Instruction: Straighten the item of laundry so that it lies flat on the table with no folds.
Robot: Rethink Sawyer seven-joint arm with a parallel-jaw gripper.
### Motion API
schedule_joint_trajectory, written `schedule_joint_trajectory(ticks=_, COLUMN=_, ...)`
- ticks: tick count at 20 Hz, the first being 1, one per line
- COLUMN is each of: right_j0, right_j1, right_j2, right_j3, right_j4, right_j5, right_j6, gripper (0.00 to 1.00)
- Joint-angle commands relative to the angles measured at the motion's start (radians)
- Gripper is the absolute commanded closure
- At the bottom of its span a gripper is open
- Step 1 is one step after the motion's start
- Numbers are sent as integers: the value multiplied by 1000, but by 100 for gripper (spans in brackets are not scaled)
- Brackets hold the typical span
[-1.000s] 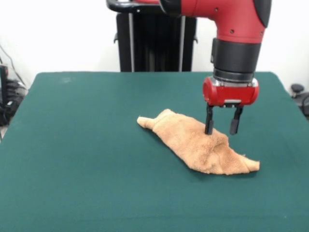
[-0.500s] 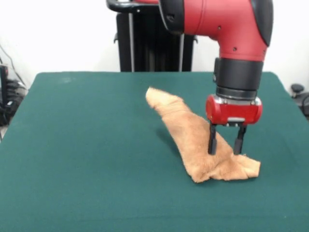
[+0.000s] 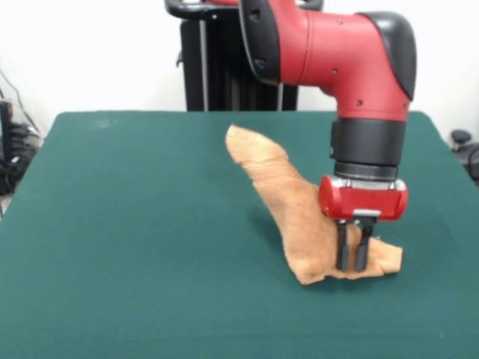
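The light orange-tan towel (image 3: pixel 288 194) lies bunched in a long narrow ridge on the dark green table (image 3: pixel 127 232). It runs from a far end near the table's middle back down to a crumpled near end at the right front. My gripper (image 3: pixel 352 266) has come down on that near end. Its two black fingers (image 3: pixel 343 247) stand close together, pinching a fold of the towel against the table. No stripes or label show.
The robot's black pedestal (image 3: pixel 239 67) stands behind the table's far edge. Dark gear and cables (image 3: pixel 11 149) sit off the left edge, and a dark object (image 3: pixel 464 146) sits off the right edge. Wide green cloth lies left of the towel.
The gripper moved toward the front right and dropped to the towel's near end, and its fingers closed from wide apart to nearly together. The towel's far end swung toward the back.
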Motion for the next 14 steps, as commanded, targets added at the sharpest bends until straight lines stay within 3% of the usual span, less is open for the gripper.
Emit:
schedule_joint_trajectory(ticks=1, right_j0=-27, right_j1=160, right_j2=106, right_j3=73, right_j4=37, right_j5=61, right_j6=212, gripper=100)
schedule_joint_trajectory(ticks=14, right_j0=-90, right_j1=142, right_j2=165, right_j3=68, right_j4=-6, right_j5=109, right_j6=151, gripper=100)
